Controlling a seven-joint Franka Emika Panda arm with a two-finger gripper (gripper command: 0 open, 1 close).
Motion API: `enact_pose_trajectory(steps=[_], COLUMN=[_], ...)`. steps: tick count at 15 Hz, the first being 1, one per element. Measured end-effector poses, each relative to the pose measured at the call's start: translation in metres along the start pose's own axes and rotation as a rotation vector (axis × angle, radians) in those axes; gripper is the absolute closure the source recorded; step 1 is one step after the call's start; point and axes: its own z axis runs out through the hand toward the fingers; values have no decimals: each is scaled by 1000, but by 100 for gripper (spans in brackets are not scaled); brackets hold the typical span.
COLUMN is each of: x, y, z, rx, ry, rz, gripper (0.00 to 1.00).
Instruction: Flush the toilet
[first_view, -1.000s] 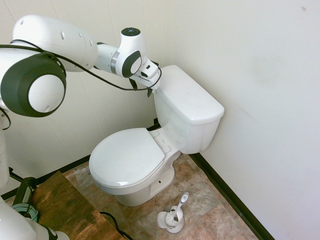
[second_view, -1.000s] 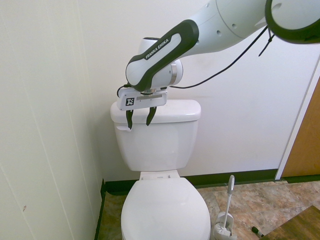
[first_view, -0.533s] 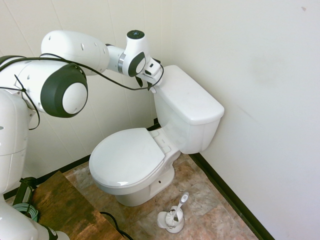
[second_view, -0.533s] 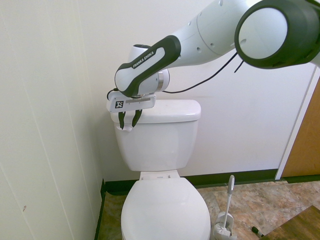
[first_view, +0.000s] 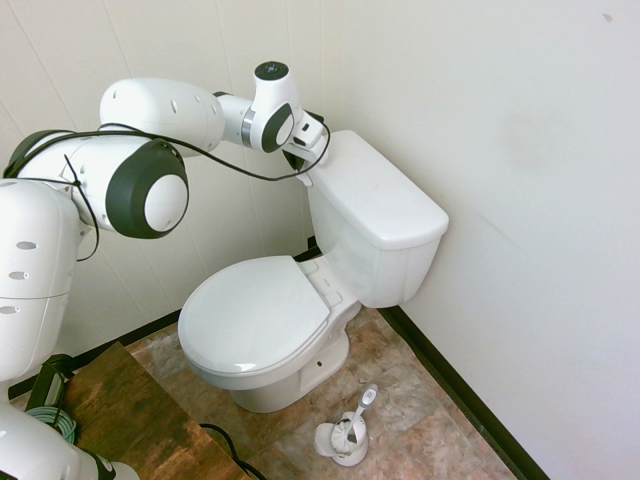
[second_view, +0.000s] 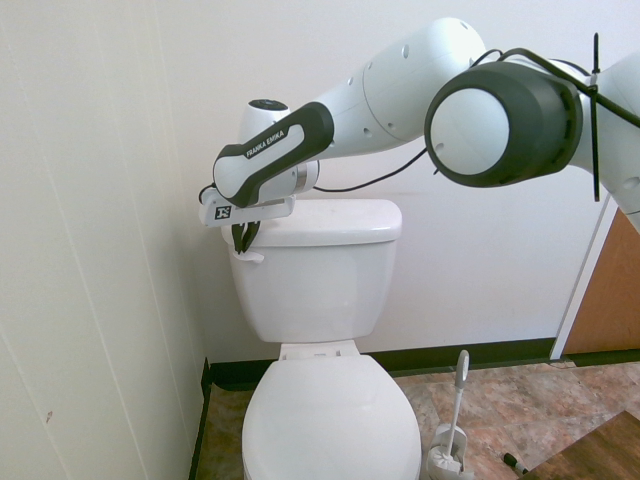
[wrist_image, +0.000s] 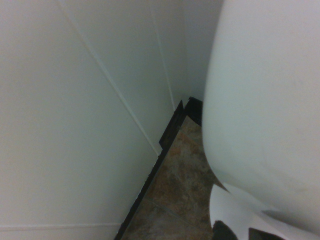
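The toilet (first_view: 300, 300) is glossy white porcelain, set in a corner between flat, pale panelled walls (first_view: 500, 150): a smooth oval seat lid (second_view: 330, 425) lies closed over the bowl, and behind it rises a boxy, rounded-cornered tank (second_view: 315, 275) capped by a flat slab lid (first_view: 380, 195). The small white flush lever (second_view: 248, 257) juts from the upper front corner of the tank on the side nearest the side wall. The gripper (second_view: 241, 237) hangs over that corner with its dark, curved jaws pointing down, drawn close together just above the lever; whether they actually touch it is hard to say from either exterior view, since the jaws overlap the tank edge. The arm's smooth white shells and dark joint caps reach across in front of the wall. In the wrist view, the tank's curved white side (wrist_image: 265, 110) fills one half, blurred, beside the plain wall panel, a black baseboard (wrist_image: 165, 145) and mottled brown stone-pattern floor (wrist_image: 180, 200). On that floor near the bowl stands a white toilet brush (first_view: 352, 420) in its rounded holder.
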Motion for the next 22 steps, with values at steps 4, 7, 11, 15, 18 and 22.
enact_pose_trajectory(steps=[4,7,11,15,18,22], x=[3,3,3,-1,-3,7], y=[-2,0,11,16,16,19], z=[1,5,19,28,28,-3], rx=[4,-3,-22,-18,-11,-34], ry=[7,4,-7,-21,-20,-4], rz=[6,9,19,33,34,32], gripper=[100,100,100,100,100,100])
